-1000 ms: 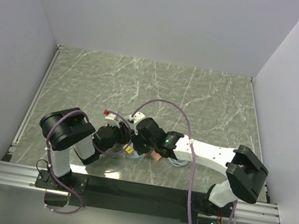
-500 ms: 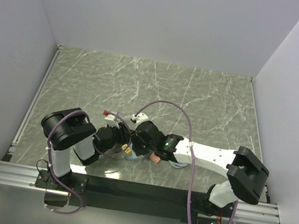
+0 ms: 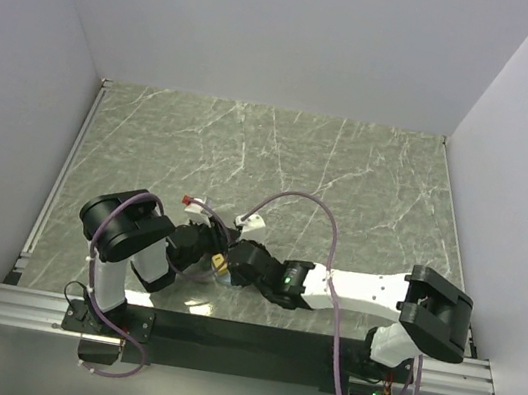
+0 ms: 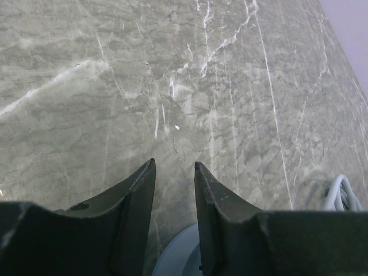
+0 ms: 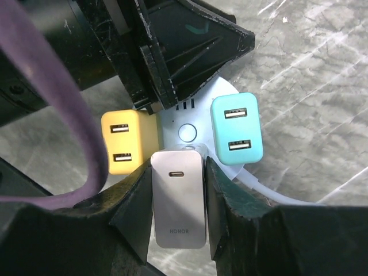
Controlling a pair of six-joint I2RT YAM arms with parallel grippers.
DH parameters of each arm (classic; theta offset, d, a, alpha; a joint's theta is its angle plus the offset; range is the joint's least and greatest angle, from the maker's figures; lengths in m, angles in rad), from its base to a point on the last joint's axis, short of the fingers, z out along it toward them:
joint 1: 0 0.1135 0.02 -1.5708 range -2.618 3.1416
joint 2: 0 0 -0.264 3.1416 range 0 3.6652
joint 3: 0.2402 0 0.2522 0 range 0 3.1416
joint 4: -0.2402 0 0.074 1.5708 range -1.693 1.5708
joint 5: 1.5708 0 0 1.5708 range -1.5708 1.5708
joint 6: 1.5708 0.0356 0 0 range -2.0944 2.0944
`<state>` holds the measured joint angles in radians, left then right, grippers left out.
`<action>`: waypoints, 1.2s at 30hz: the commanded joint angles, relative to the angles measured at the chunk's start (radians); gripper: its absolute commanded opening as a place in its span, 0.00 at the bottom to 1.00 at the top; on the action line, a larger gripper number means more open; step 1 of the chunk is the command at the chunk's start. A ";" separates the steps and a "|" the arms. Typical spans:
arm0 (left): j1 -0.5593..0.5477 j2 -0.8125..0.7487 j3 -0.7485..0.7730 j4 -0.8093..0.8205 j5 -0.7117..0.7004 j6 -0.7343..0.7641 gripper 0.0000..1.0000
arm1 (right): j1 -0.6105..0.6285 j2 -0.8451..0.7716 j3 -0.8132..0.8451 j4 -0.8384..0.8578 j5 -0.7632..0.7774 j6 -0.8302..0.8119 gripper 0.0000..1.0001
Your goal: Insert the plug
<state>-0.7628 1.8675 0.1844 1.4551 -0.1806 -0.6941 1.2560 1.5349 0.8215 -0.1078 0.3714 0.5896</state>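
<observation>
Top external: sitting high above and behind the arm bases, tilting down toward 12 o'clock, standing far back and taking in the whole table [image 3: 349, 171].
Left wrist: riding low behind the left gripper [image 4: 174, 172], facing across the marble toward 12 o'clock of its view, close in.
Right wrist: hanging very close over the round hub [image 5: 187, 133], looking almost straight down past the right gripper [image 5: 177, 172], with the grey plug [image 5: 178, 201] filling 6 o'clock.
Shared: both wrist views are catching the hub; the right wrist and overhead views are both showing the yellow plug [image 5: 127, 141] and the left gripper.
</observation>
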 commanded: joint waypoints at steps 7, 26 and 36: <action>-0.018 0.053 -0.028 -0.052 0.021 0.024 0.38 | 0.109 0.241 -0.170 0.002 -0.209 0.273 0.00; 0.049 -0.479 0.004 -0.536 -0.269 0.076 0.66 | -0.202 0.220 -0.024 -0.095 0.044 0.093 0.00; 0.065 -0.432 -0.042 -0.421 -0.174 0.057 0.65 | -0.354 0.222 -0.004 -0.058 0.141 0.064 0.00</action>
<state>-0.6956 1.4185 0.1719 1.0412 -0.4072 -0.6479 0.9894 1.6733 0.8902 0.0940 0.4091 0.6678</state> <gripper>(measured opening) 0.657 0.450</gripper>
